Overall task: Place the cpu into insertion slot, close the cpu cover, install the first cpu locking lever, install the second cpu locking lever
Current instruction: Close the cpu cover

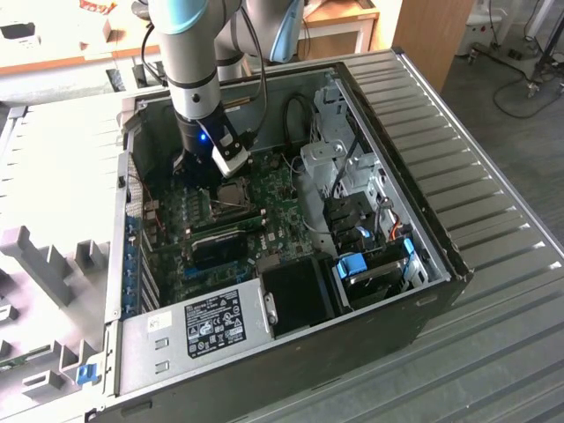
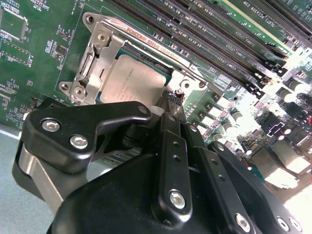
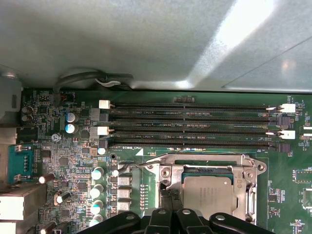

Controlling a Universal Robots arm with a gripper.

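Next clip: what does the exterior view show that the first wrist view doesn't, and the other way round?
The exterior view adds the arm reaching down into the open computer case, the labelled power supply and a blue drive tab. The first wrist view adds the white clips at the ends of the memory slots, the round capacitors, and the metal cover lying around the cpu, with a wire lever beside it. Both show the green board with the cpu in place on it.
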